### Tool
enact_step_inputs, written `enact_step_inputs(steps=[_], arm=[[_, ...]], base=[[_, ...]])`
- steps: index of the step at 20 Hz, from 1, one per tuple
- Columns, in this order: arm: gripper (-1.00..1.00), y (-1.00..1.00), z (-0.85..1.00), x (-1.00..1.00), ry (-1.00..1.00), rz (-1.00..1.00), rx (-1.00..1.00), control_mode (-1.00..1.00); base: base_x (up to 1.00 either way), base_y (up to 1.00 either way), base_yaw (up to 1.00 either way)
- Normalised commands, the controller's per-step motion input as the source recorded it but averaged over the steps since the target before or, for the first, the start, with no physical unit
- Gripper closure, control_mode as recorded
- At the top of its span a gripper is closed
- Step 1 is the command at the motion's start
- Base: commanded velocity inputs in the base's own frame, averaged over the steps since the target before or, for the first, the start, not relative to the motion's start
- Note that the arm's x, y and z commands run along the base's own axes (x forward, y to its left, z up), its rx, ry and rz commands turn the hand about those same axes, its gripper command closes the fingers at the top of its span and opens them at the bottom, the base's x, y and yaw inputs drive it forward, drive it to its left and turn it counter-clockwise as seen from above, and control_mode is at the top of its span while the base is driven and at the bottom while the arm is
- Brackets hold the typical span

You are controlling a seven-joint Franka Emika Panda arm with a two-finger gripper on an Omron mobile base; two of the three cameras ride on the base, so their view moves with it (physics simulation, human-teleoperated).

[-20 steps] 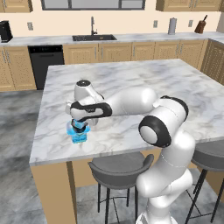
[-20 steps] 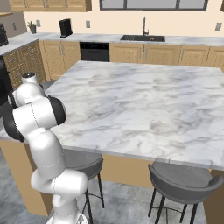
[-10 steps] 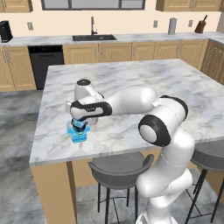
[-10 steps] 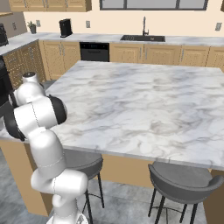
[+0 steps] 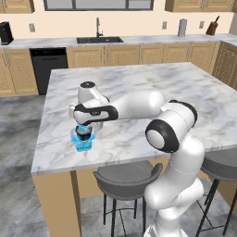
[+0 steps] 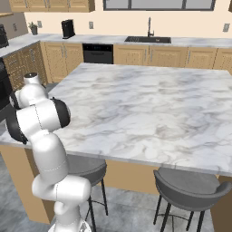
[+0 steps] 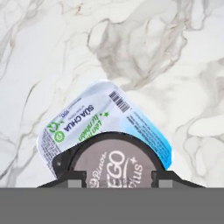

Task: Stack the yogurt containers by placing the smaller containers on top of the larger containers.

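The larger container, a squarish translucent blue tub (image 7: pixel 103 114) with a blue-green label, stands on the marble island near its front left corner (image 5: pixel 83 144). A small dark round cup (image 7: pixel 114 161) with a printed lid sits between my fingers, directly over the tub's near half. My gripper (image 7: pixel 117 177) has let go of this cup, one dark fingertip (image 7: pixel 73 178) on each side. From the left base view my gripper (image 5: pixel 84 133) points straight down just above the tub. The cup's bottom touches the tub's lid.
The marble island top (image 5: pixel 148 83) stretches wide to the right and back of the tub. Its front edge (image 5: pixel 60 164) lies close by, with a grey stool (image 5: pixel 127 178) below. A sink and cabinets line the far wall.
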Motion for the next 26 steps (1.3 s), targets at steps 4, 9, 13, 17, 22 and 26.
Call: enact_step_inputs(steps=[4,9,13,17,22,26], arm=[[1.00,0.00,0.00,0.00,0.00,0.00,0.00,-1.00],[1.00,0.00,-0.02,0.07,0.00,0.00,0.00,-1.00],[1.00,0.00,-0.06,0.19,0.00,0.00,0.00,-1.00],[1.00,0.00,-0.09,0.17,0.01,0.00,0.00,-1.00],[1.00,0.00,-0.07,0.11,0.00,0.00,0.00,-1.00],[-1.00,0.05,-0.01,0.08,0.03,0.00,-0.01,-1.00]], base=[[0.00,0.00,0.00],[0.00,0.00,0.00],[0.00,0.00,0.00],[0.00,0.00,0.00],[0.00,0.00,0.00],[0.00,0.00,0.00]])
